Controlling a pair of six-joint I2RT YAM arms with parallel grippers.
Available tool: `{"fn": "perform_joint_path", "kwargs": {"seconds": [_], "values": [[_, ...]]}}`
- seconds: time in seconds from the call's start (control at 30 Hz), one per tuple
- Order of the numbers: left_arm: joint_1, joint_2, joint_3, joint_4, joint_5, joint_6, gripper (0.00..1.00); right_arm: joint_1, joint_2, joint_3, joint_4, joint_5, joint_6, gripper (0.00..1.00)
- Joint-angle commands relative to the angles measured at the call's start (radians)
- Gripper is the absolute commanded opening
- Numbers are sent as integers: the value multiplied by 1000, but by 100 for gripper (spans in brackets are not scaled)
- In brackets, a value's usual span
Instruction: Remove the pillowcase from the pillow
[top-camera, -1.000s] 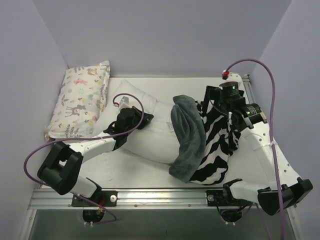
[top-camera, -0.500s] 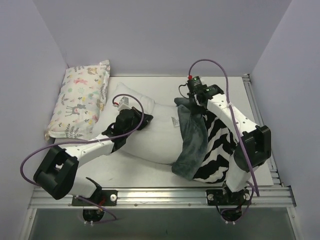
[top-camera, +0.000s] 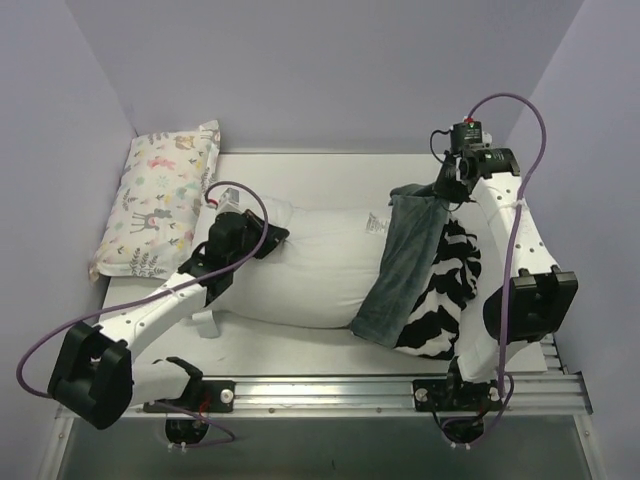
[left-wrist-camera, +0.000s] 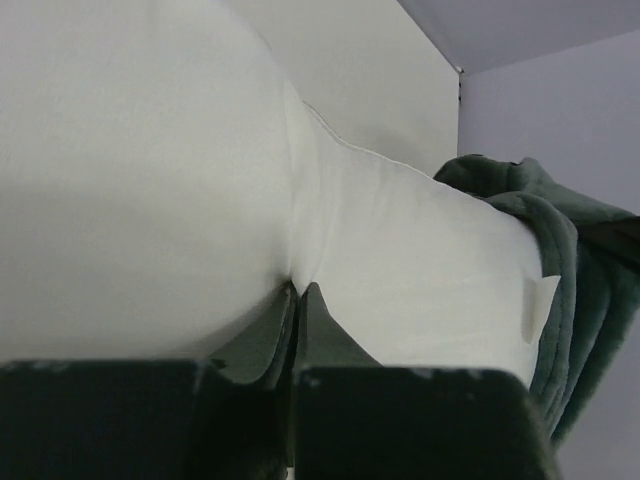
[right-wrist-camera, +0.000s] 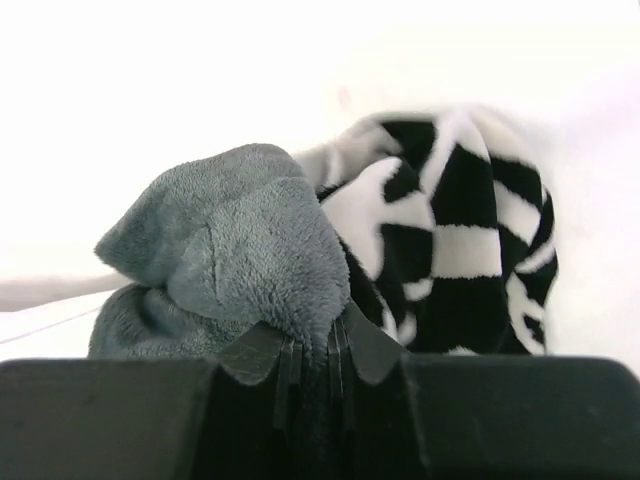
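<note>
The white pillow (top-camera: 320, 268) lies across the middle of the table. Its right end sits inside the grey-green plush pillowcase (top-camera: 405, 262), whose zebra-striped face (top-camera: 447, 290) shows further right. My left gripper (top-camera: 278, 238) is at the pillow's left part, shut on a pinch of white pillow fabric (left-wrist-camera: 297, 290). The pillow (left-wrist-camera: 150, 180) fills the left wrist view, with the pillowcase (left-wrist-camera: 565, 270) at its far end. My right gripper (top-camera: 436, 193) is at the pillowcase's back right corner. In the right wrist view it (right-wrist-camera: 312, 342) is shut on a fold of the pillowcase's grey plush (right-wrist-camera: 240, 240), with zebra stripes (right-wrist-camera: 460, 240) behind.
A smaller pastel animal-print pillow (top-camera: 160, 200) leans at the back left corner. Lilac walls close the table on the left, back and right. A metal rail (top-camera: 320, 392) runs along the near edge between the two arm bases.
My right gripper closed on the pillowcase's grey fold and swung back and to the right, drawing it off the pillow. More white pillow now shows. My left gripper shifted left with the pillow.
</note>
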Motion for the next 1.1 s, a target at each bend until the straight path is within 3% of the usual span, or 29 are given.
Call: {"fn": "perform_joint_path", "kwargs": {"seconds": [0.0,0.17,0.43,0.73,1.07], "values": [[119,-52,110,-265,-13,125,0,-38,-97,193,12,87,39,0],[288,-125,201,-339,54,162,0,-128,-145,293,-55,42,47,0],[485,-176,189,-357,136,153,0,-216,-221,226,-58,-8,51,0],[500,-158,146,-279,165,79,0,-216,-248,236,-58,-58,57,0],[425,-112,173,-251,127,79,0,-208,-363,321,-78,11,42,0]]}}
